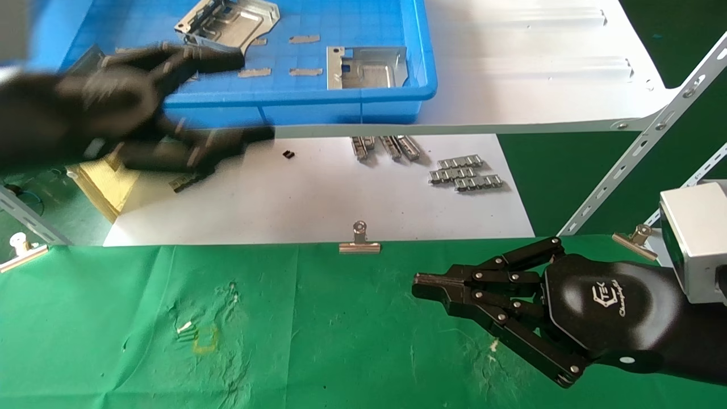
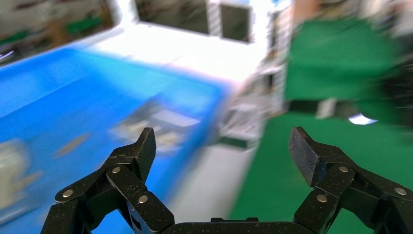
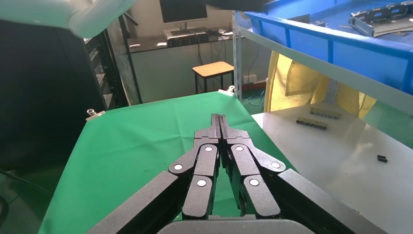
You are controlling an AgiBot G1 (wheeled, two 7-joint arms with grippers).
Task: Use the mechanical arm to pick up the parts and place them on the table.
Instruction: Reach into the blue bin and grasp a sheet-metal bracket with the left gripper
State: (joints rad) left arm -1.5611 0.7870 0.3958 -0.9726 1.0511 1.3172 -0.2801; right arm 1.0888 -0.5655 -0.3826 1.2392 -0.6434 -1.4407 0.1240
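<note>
Three silvery stamped parts lie in a blue tray (image 1: 352, 105) on the shelf: one (image 1: 227, 23) at the back, one at the left, one (image 1: 368, 67) near the front right corner. My left gripper (image 1: 244, 96) is blurred with motion, open and empty, at the tray's front left edge. In the left wrist view its fingers (image 2: 141, 151) stand wide apart around the gap (image 2: 223, 151), with the tray and a blurred part (image 2: 156, 124) ahead. My right gripper (image 1: 420, 281) is shut and empty, well above the green table (image 1: 284, 329) at the right; its closed tips (image 3: 219, 119) point across the cloth (image 3: 146, 136).
The white shelf (image 1: 539, 68) carries the tray, with slanted braces (image 1: 642, 153) at the right. Below lies a white sheet (image 1: 318, 199) with grey ridged strips (image 1: 466, 173), a small black piece (image 1: 288, 153) and yellow material (image 1: 105, 182). Binder clips (image 1: 359, 241) hold the cloth's far edge.
</note>
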